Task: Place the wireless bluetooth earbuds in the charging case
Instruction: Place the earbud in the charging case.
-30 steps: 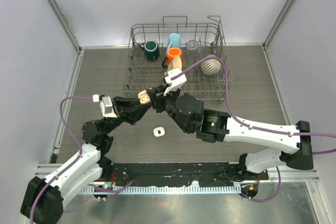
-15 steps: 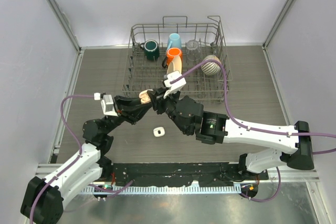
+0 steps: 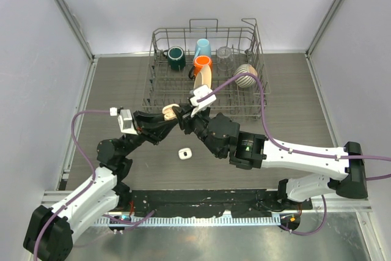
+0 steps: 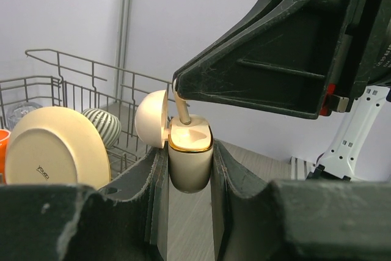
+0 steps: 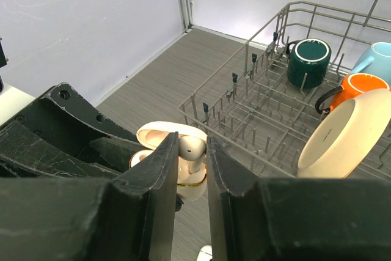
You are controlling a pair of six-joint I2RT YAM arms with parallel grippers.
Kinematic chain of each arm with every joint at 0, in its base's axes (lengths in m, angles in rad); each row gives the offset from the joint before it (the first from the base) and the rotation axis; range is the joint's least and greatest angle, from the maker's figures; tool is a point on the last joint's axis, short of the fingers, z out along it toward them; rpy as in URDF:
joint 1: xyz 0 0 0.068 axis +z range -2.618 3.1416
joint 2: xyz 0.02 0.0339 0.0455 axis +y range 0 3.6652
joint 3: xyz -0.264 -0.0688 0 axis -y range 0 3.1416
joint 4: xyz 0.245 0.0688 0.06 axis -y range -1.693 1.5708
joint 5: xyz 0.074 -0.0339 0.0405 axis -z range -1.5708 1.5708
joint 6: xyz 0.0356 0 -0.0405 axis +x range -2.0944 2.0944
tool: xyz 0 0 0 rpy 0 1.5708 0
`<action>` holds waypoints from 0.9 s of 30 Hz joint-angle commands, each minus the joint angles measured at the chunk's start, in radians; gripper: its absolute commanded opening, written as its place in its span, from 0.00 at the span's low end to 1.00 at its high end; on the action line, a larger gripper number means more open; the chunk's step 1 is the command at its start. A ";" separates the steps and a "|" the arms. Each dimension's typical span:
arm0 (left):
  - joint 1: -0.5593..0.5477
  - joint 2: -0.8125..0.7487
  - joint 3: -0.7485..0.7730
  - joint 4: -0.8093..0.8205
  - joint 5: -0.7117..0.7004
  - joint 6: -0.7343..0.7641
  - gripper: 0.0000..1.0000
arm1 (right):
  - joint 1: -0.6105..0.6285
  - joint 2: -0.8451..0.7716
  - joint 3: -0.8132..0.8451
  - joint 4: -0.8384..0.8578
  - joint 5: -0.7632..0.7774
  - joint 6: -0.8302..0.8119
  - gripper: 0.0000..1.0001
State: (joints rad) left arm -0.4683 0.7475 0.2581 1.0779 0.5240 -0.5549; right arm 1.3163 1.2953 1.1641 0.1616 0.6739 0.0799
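So right now the left hand (image 4: 188, 181) is grasping the charging case (image 4: 189, 157), a little cream pod with a gold rim, squeezed upright between both fingers, with its lid (image 4: 151, 118) flipped open and hanging off the side away from the right hand. The right hand (image 3: 182, 118) sits right above it, tip to tip with the left one, fingers clenched on one earbud (image 5: 194, 147). From the left wrist view you can see the stem poking down out of the right fingertips with its lower end inside the open top of the case. From the right wrist view the white bud shows in the narrow gap between the fingers, with the case right under it. Can't tell whether it's fully seated in its slot, the fingers hide too much. Both hands are up off the worktop (image 3: 122, 90). On the worktop below them, on the side toward the arm bases, there's a small white rounded thing (image 3: 184, 153), too small to say what it is. Just beyond the hands is a wire dish rack (image 3: 160, 84) with a cream plate (image 4: 55, 148) standing on edge nearest the hands, an orange mug (image 5: 360, 84) and a dark green mug (image 5: 308, 59) further back, and a striped bowl (image 3: 246, 76) off toward the right hand's side.
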 commanded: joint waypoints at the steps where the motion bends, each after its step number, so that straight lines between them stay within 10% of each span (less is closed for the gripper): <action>1: 0.003 -0.017 0.058 0.059 -0.085 0.000 0.00 | 0.011 -0.025 -0.014 -0.017 -0.016 -0.040 0.01; 27: 0.002 -0.048 0.043 0.043 -0.021 0.092 0.00 | 0.021 0.032 0.075 -0.125 -0.049 -0.042 0.01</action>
State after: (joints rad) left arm -0.4709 0.7361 0.2581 1.0443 0.5083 -0.5331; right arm 1.3216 1.3075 1.1877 0.1005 0.6582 0.0315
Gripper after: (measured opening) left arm 0.291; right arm 0.274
